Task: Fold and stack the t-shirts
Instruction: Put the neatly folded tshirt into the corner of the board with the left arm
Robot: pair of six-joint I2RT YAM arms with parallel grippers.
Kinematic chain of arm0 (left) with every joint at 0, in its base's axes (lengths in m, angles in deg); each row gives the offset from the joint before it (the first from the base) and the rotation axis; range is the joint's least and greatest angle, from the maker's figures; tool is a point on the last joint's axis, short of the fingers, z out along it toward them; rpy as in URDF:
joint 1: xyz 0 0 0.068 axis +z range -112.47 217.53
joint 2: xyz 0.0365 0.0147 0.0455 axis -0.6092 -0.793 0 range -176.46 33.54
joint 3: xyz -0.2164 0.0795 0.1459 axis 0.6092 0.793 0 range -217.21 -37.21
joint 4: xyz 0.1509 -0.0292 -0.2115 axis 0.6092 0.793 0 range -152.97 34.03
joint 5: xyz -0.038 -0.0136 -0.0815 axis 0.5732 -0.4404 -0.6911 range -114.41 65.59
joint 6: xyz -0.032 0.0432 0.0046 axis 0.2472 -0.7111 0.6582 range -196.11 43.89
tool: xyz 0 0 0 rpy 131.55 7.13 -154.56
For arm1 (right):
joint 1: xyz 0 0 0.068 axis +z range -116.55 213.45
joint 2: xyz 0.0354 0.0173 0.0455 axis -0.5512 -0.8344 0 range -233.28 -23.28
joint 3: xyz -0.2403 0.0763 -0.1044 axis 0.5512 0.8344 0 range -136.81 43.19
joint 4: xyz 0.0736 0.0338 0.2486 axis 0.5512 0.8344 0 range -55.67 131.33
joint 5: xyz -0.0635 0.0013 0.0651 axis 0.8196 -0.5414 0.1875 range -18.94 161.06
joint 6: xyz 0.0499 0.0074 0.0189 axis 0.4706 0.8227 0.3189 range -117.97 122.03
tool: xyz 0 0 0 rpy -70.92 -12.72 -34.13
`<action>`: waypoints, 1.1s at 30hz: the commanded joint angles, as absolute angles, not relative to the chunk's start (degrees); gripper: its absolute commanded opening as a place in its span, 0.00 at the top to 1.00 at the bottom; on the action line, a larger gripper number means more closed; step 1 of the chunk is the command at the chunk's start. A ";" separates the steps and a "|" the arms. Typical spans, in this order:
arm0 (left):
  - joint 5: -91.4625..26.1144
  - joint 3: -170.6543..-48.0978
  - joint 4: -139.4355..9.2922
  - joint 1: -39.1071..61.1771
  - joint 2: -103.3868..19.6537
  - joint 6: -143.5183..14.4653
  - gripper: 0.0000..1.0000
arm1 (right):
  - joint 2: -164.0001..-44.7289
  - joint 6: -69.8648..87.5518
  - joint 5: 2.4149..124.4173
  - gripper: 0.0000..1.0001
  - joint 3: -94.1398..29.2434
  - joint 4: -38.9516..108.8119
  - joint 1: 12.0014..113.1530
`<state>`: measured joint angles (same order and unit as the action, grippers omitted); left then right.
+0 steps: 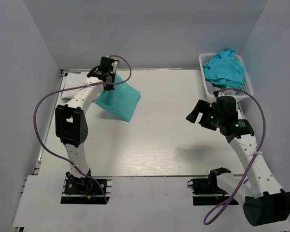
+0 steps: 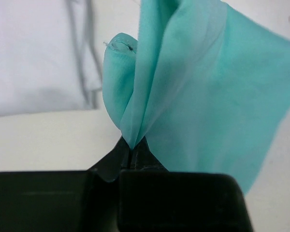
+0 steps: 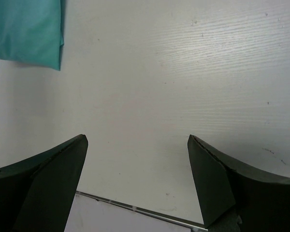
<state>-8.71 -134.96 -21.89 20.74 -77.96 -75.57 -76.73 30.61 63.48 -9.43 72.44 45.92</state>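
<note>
1. The left gripper [image 2: 132, 153] is clamped shut on a pinch of a teal t-shirt [image 1: 120, 99]. In the left wrist view the cloth fans out from the spot where the fingertips meet.
2. Seen from above, the shirt sits at the far left of the table [image 1: 174, 140]. One edge is raised under the gripper, and the rest slopes down to lie on the surface towards the middle.
3. The right gripper [image 3: 137, 140] hangs over bare tabletop on the right side, jaws spread wide with nothing between them. A corner of the teal shirt shows at the top left of its wrist view, well apart from the fingers.
4. More teal t-shirts [image 1: 224, 67] are heaped loosely (crumpled, not folded) in a white lattice basket [image 1: 247, 88] at the far right corner, just beyond the right arm.
5. A flat white cloth [image 2: 34, 58] lies just left of the held shirt, near the table's far left edge. It may be the white t-shirt, but the view is too partial to tell.
</note>
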 commanded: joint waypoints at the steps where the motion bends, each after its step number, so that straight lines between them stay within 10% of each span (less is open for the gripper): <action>1: -7.10 -142.05 -22.89 22.76 -74.38 -79.70 1.00 | -76.45 32.00 65.16 0.10 -12.19 69.14 45.67; 33: -17.37 -163.50 -22.71 40.78 -84.14 -86.57 1.00 | -79.18 35.42 64.64 0.10 -15.96 69.23 45.84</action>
<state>-14.96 -161.06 -20.97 38.99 -85.18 -86.13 -78.70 34.34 65.87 -13.72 70.61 45.90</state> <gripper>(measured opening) 0.034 0.899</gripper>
